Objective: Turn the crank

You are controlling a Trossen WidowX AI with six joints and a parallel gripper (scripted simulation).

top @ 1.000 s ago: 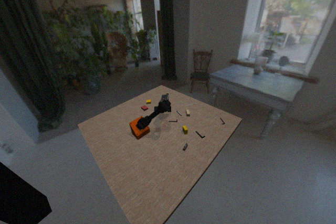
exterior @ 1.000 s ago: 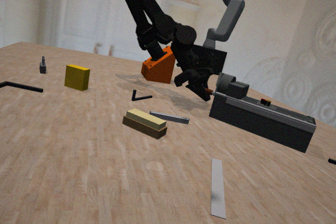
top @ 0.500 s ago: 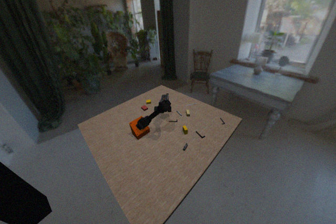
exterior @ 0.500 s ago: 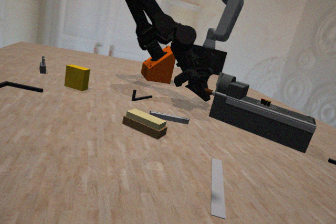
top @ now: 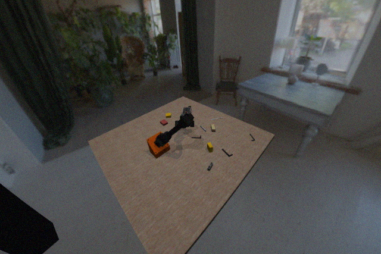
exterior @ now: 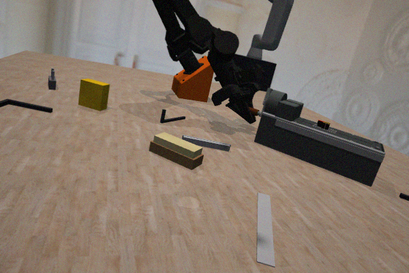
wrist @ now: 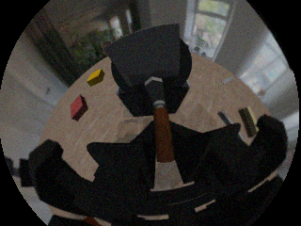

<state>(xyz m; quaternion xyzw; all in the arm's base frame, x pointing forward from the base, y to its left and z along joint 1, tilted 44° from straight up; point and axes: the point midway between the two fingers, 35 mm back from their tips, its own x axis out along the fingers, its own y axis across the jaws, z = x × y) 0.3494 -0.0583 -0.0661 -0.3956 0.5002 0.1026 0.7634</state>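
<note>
Fingers: my gripper (top: 187, 116) (exterior: 249, 112) (wrist: 158, 122) is closed down narrow on the crank's brown handle (exterior: 254, 110) (wrist: 164, 137) — I have not let go.
Crank machine: just beyond the fingertips, a long dark body (top: 186, 110) (exterior: 317, 151) (wrist: 146, 56) standing on the table (top: 172, 196) (exterior: 131, 197) (wrist: 61, 134).
Red pointer: on top of that body, farther out from my fingers than the crank end (exterior: 323, 124). It's too small from here — I can't tell whether it is level with the brass marks.
Near the fingers: a grey bar (top: 203, 128) (exterior: 206, 143) (wrist: 227, 120) lies beside a cream-and-brown block (top: 212, 128) (exterior: 176, 151) (wrist: 248, 121).
Opposite side of the fingers: a red block (top: 164, 122) (wrist: 79, 107) and a small yellow block (top: 168, 115) (wrist: 95, 77), near each other but apart.
Behind the fingers: my arm's orange base (top: 161, 151) (exterior: 195, 89).
Well apart from the fingers: an upright yellow block (top: 209, 147) (exterior: 93, 94) and a pale flat strip (top: 216, 118) (exterior: 266, 230) (wrist: 228, 81).
</note>
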